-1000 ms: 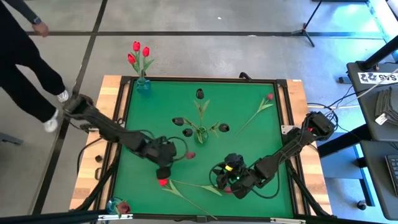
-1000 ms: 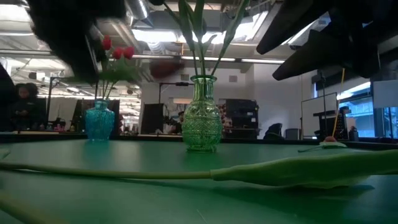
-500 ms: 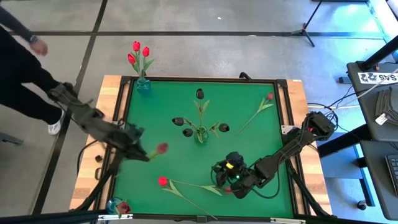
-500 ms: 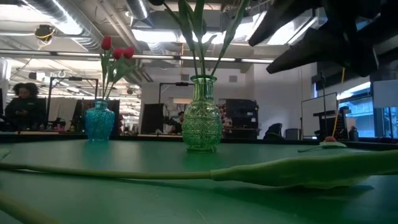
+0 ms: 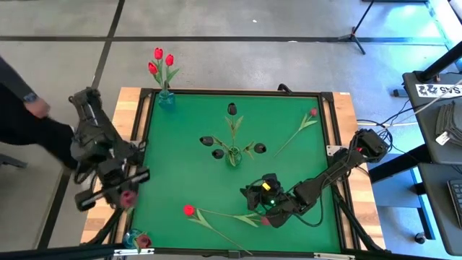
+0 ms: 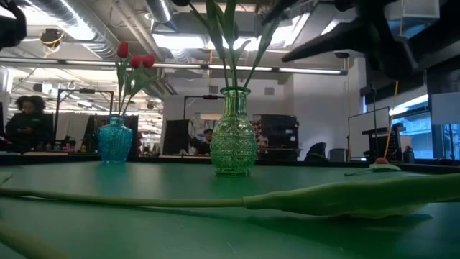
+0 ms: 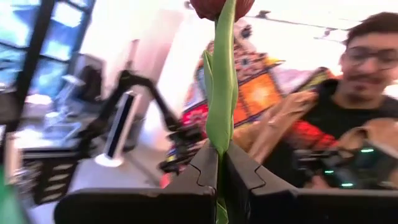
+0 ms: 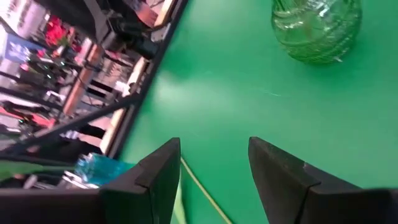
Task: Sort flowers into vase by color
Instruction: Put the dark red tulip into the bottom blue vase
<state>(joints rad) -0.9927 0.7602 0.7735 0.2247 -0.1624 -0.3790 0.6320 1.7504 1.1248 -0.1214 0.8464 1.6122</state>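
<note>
L gripper, fingers clamped on a dark tulip stem, is off the worktop's left edge, above the corner vase. Judgement: turn stem-down, centre over the neck, lower, then let go. R gripper, fingers wide w/ nothing between, hovers by the red tulip near the front edge; best wait. Farther: green vase, blue vase. Vs 0.5 s ago: L arm swung out from over the worktop.
</note>
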